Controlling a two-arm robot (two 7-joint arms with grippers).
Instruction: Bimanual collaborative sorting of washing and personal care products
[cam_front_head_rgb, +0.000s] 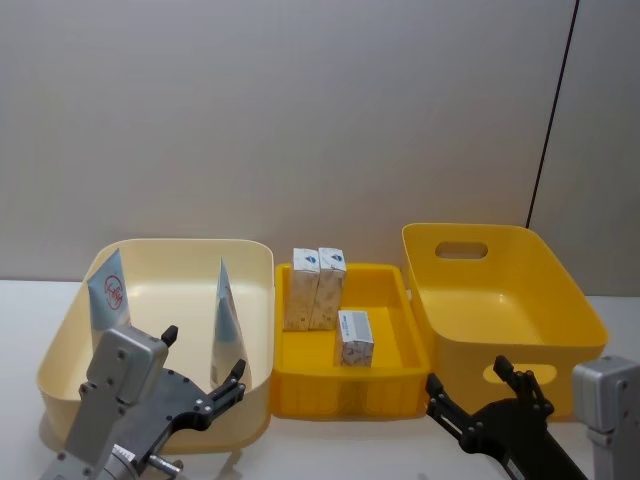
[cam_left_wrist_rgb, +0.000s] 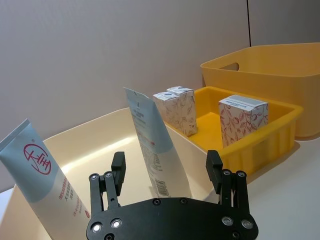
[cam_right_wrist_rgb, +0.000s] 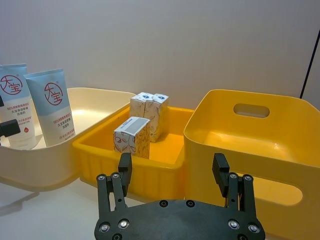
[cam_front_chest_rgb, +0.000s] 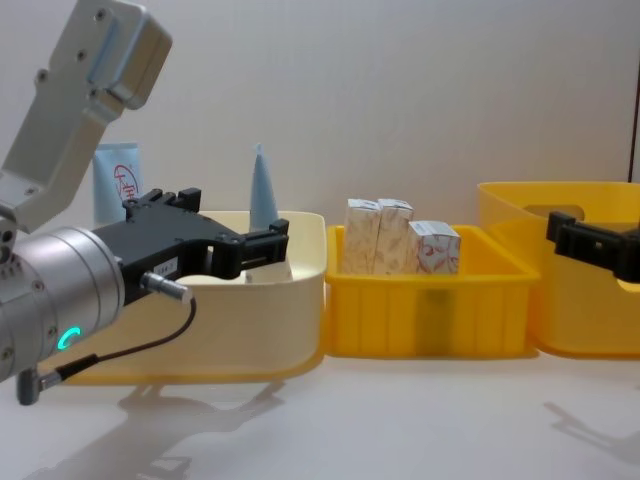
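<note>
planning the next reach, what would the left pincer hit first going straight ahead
The left pincer would most likely meet the squeeze tube framed between its open fingers, standing in the cream bin, though depth is unclear.

It looks like a robot lab test bench: a bare white table (cam_front_head_rgb: 330, 450) against a blank grey wall (cam_front_head_rgb: 300, 120), with a cream bin (cam_front_head_rgb: 180, 243), yellow tray (cam_front_head_rgb: 345, 395) and yellow bin (cam_front_head_rgb: 500, 300) in a neat row.

On your white table (cam_front_chest_rgb: 400, 420), three bins sit side by side. The cream bin (cam_front_head_rgb: 175, 285) is just ahead of the left gripper (cam_front_head_rgb: 204, 352). The deep yellow bin (cam_front_head_rgb: 500, 300) is ahead of the right gripper (cam_front_head_rgb: 466, 374). The shallow yellow tray (cam_front_head_rgb: 345, 395) lies between them.
</note>
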